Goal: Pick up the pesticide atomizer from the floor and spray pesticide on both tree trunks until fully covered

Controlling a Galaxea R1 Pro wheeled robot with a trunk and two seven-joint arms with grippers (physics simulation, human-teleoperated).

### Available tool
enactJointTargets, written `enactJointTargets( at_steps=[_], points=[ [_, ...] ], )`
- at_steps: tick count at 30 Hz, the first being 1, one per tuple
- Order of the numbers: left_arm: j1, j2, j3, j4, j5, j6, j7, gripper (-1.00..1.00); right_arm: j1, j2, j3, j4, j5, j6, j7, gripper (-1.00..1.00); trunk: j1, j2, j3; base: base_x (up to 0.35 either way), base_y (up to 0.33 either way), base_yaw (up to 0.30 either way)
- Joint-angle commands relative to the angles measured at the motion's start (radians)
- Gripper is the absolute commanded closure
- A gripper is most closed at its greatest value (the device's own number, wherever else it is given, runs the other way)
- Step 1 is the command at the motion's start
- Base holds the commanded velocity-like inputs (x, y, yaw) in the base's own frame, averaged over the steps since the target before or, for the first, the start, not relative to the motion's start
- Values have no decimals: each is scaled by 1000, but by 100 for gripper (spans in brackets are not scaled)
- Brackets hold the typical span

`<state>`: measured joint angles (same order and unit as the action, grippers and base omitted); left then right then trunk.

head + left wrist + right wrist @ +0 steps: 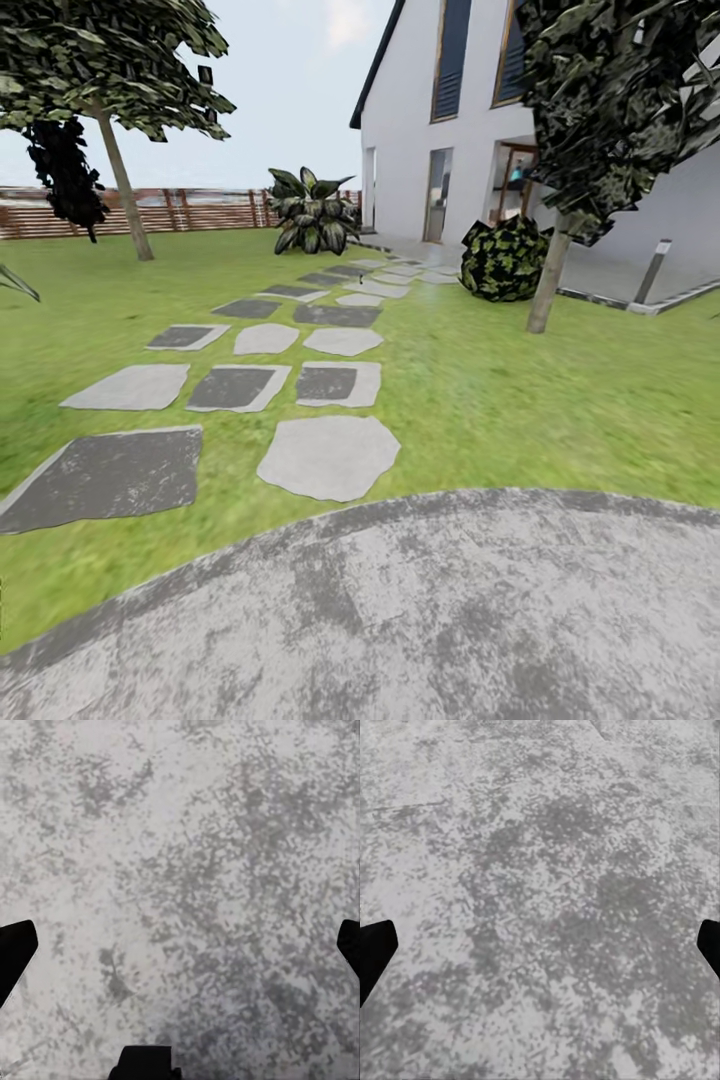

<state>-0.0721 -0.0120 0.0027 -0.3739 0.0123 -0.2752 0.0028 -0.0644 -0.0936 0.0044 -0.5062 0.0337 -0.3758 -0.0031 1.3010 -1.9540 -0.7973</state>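
Two trees [125, 190] [548, 285]; one fence [200, 210]; one house [440, 120].

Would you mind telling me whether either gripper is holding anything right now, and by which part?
Nothing is held: both wrist views show wide-apart fingertips over bare grey paving.

Two tall trees with grey-brown trunks stand on the green lawn of the garden. The left tree [100, 60] has a thin, leaning trunk [125, 195] near the brown slat fence. The right tree [610, 100] has dark jagged foliage, and its trunk [548, 285] stands just beside a round bush. The floor is green grass [500, 400] with a rounded patch of grey speckled paving [450, 620] at the near side.
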Motion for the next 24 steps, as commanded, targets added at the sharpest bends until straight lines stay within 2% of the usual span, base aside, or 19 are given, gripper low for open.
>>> enactJointTargets(
  at_steps=[1, 24],
  points=[
    [0, 1, 0, 0, 0, 0, 0, -100, 0, 0, 0, 0, 0, 0, 0, -100, 0, 0, -1, 340, 0, 162],
    [0, 1, 3, 0, 0, -1, 11, -100, 0, 0, 0, 0, 0, 0, 0, -100, 0, 0, -32, 340, 0, 164]
  ],
)
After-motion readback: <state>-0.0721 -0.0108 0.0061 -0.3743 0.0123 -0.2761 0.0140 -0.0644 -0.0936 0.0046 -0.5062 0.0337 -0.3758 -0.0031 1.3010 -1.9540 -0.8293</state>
